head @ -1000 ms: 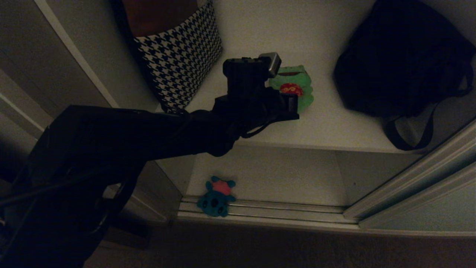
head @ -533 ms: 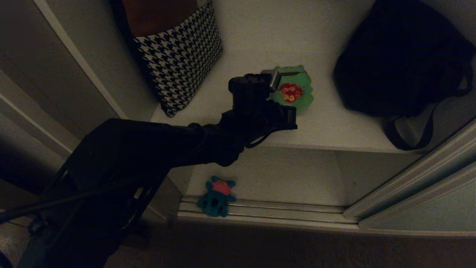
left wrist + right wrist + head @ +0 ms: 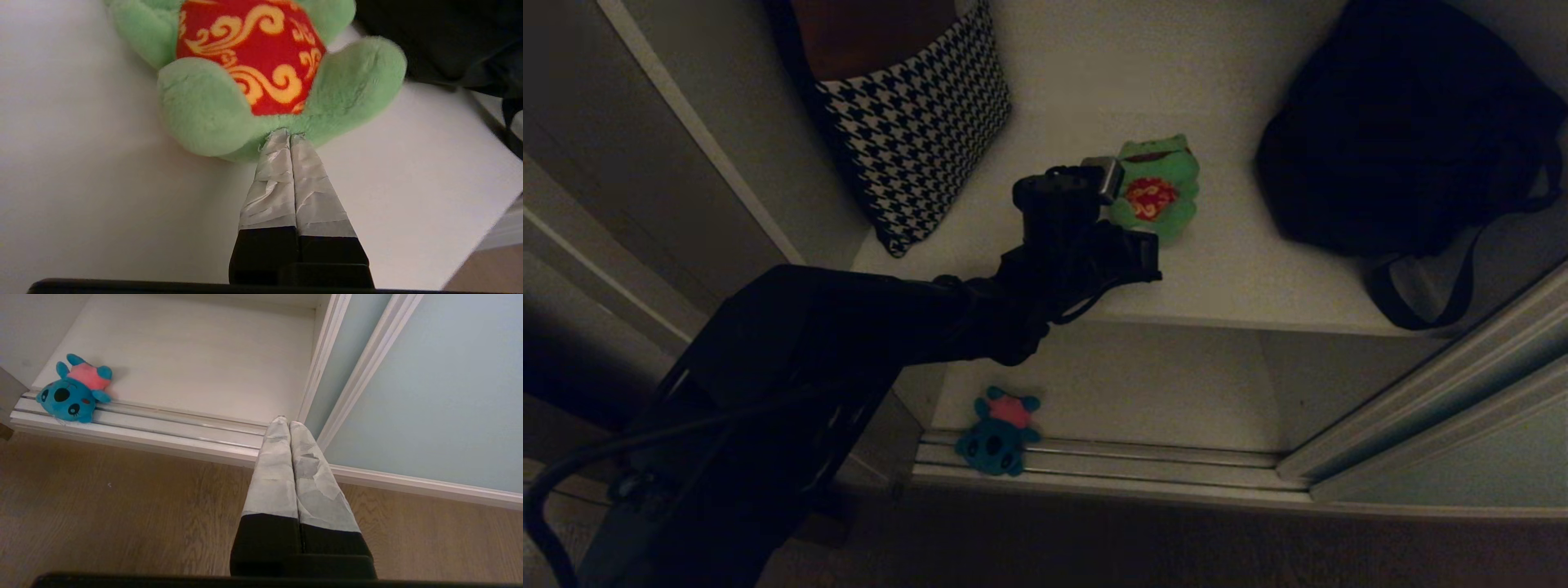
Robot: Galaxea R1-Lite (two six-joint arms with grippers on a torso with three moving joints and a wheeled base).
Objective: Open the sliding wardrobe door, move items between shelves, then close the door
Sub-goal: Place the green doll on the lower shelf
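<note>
No writing, labels, brands or numbers can be read on anything in these views.

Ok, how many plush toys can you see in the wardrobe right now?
2. The green frog toy lies on the upper shelf, at the left fingers. The teal toy lies at the lower shelf's front edge, partly on the track. The bags may hide more.
</note>
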